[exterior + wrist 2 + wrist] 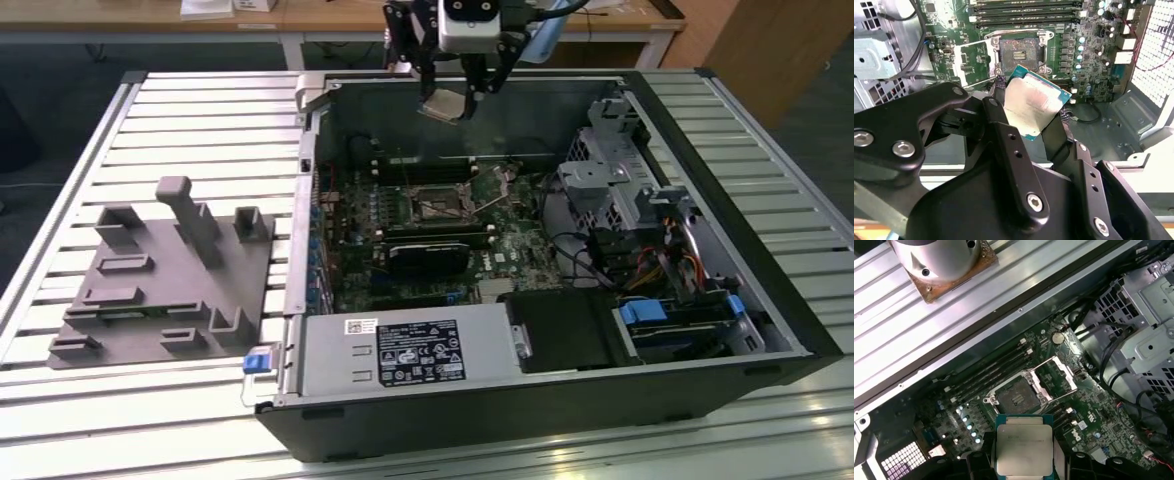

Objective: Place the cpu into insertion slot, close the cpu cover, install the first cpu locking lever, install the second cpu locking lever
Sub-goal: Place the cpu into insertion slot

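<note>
The open computer case [534, 420] is laid on its side around the insertion slot [437, 207], presumably so that the socket faces upward and can be reached from above; the green motherboard [514, 262] is spread flat on every side of the insertion slot, with long memory slots running just beside 2 opposite edges of it.

The gripper [1031, 102] is held in the air well above the insertion slot; its 2 black fingers [1004, 125] are clenched on opposite edges of the cpu, a hold that is judged to leave the underside free for seating.

The cpu cover [1068, 374] is swung open and stands hinged at 1 side of the insertion slot, so the socket's dark centre is left bare to receive the chip; the insertion slot is seen empty in both wrist views.

The cpu [1036, 107] is carried metal top up, well apart from the insertion slot and touching nothing but the fingers; in the second wrist view it appears tilted against the board; it is judged not yet lined up over the insertion slot, so nothing of the 4 steps is done.
</note>
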Action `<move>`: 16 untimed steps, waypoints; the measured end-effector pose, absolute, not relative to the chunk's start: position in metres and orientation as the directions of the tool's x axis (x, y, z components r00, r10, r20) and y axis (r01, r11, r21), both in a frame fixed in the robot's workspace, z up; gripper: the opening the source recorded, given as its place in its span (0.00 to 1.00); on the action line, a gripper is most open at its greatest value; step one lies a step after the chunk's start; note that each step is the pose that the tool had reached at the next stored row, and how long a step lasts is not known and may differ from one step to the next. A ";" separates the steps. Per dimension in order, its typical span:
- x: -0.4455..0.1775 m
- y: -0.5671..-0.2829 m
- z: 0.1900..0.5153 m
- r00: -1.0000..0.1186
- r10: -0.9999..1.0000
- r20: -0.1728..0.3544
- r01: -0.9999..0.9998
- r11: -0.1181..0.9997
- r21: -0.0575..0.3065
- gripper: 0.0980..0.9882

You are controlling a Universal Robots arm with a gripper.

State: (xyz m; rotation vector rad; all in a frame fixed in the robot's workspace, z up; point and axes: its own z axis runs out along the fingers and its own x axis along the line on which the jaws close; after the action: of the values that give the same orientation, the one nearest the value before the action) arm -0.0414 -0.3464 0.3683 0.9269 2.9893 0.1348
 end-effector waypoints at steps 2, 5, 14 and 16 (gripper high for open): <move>-0.041 -0.346 0.368 -0.816 0.577 0.017 0.577 0.813 0.084 0.50; -0.041 -0.346 0.368 -0.804 0.595 0.017 0.594 0.800 0.084 0.50; -0.041 -0.346 0.368 -0.765 0.644 0.016 0.643 0.761 0.083 0.50; -0.041 -0.346 0.368 -0.756 0.654 0.015 0.653 0.753 0.083 0.50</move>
State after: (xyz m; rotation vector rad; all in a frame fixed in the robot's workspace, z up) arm -0.0414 -0.3464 0.3676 1.0920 2.9273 0.1298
